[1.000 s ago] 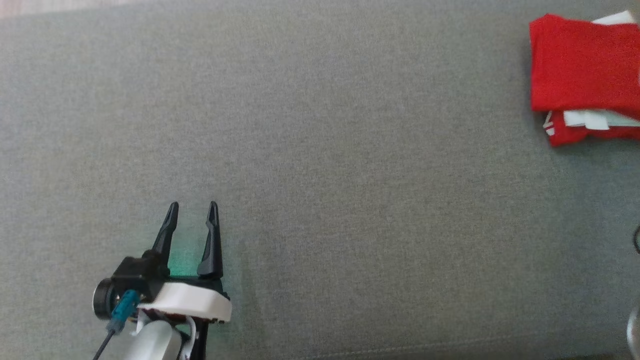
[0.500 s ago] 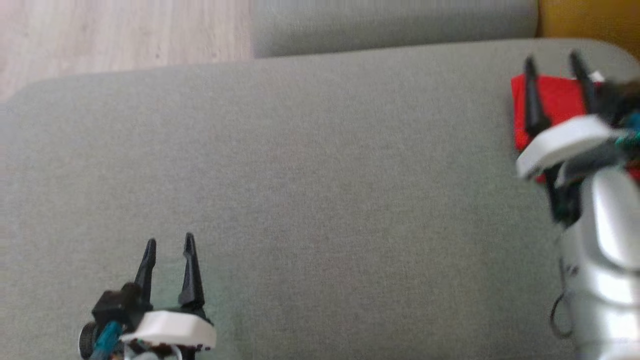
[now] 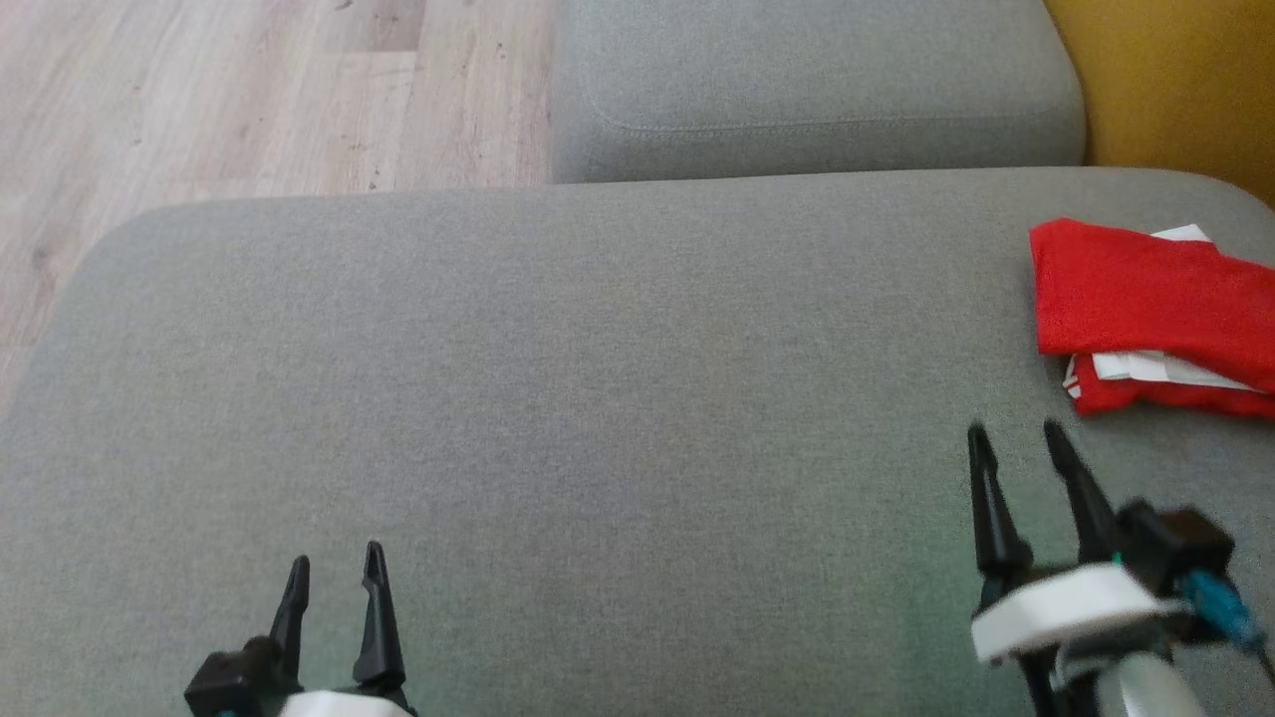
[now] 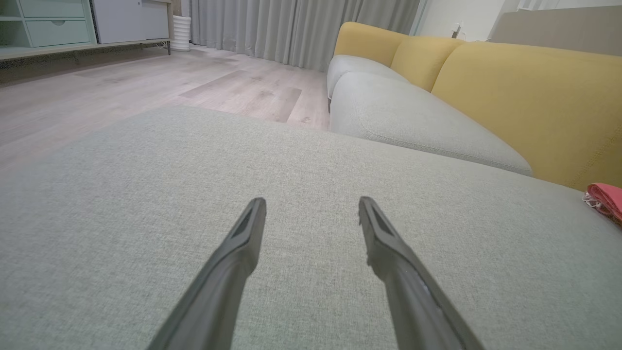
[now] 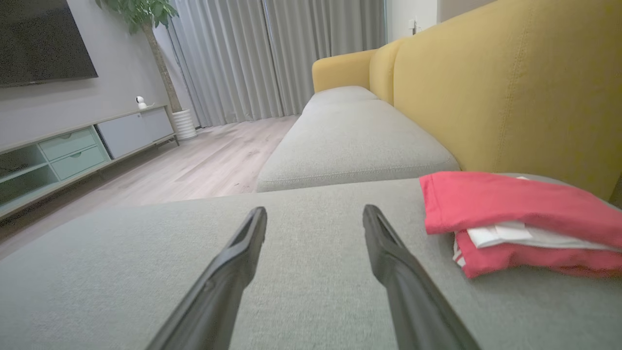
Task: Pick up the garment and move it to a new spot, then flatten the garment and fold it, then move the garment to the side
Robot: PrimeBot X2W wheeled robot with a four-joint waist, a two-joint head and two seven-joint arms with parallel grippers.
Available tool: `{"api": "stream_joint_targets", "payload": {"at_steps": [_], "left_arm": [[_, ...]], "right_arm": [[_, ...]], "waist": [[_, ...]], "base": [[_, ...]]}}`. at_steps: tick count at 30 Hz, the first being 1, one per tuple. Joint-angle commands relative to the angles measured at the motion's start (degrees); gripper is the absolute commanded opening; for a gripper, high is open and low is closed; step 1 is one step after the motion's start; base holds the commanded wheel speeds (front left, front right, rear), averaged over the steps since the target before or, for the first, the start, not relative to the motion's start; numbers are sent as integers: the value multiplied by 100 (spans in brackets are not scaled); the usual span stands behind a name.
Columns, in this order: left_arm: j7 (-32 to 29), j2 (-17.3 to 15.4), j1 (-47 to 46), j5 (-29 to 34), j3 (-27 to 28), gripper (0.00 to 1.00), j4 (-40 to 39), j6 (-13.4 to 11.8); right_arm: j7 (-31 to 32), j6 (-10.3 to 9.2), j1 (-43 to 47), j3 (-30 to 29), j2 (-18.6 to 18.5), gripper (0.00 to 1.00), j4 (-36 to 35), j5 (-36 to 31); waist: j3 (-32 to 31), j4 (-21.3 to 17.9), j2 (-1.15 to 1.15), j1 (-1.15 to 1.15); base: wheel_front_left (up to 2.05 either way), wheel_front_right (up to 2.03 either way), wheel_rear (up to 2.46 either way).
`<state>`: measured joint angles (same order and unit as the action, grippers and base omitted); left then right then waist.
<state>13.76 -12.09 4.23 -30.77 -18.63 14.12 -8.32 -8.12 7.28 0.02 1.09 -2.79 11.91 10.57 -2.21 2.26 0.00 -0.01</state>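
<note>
Since half a second ago your head camera has tipped up, bringing in more of the pale wooden floor (image 3: 199, 100) and of the second grey seat cushion (image 3: 817, 90). The right gripper (image 3: 1014, 430), which then overlapped the garment in that view, has drawn back to the near right edge of the broad grey fabric sofa cushion (image 3: 598, 398).

The folded red garment with white layers showing between its folds (image 3: 1146, 299) lies at the cushion's far right corner, close beside the yellow sofa backrest (image 3: 1175, 80). It lies just beyond the right gripper's fingertips and off to their right, not touching them. Its long axis appears to run across the cushion toward the right edge, though the head view cuts off that end, so you cannot be sure of its full length.

Both grippers have their fingers spread, with nothing between them. The left gripper (image 3: 337, 556) hangs over the near left part of the cushion, well apart from the garment.

If you reach again, the right arm is the nearer one, and the stacked fold edges face it. The fold looks complete and set aside.
</note>
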Motion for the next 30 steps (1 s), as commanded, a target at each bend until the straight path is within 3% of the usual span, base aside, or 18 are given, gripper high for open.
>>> {"api": "stream_joint_targets", "payload": {"at_steps": [1, 10, 30], "left_arm": [[55, -104, -159, -23, 172, 100, -191, -10], [-72, -38, -141, -111, 88, 100, -216, -6], [-248, -91, -59, -107, -60, 100, -310, -112]], "right_arm": [[-94, 21, -3, 189, -11, 100, -333, 90], [2, 21, 390, 495, -10, 100, -546, 65], [61, 21, 456, 494, -10, 100, -319, 110]], "waist": [[-16, 3, 0, 1], [-39, -19, 0, 1], [-115, 103, 0, 1]], "base": [[0, 0, 0], [0, 0, 0], [0, 0, 0]]}}
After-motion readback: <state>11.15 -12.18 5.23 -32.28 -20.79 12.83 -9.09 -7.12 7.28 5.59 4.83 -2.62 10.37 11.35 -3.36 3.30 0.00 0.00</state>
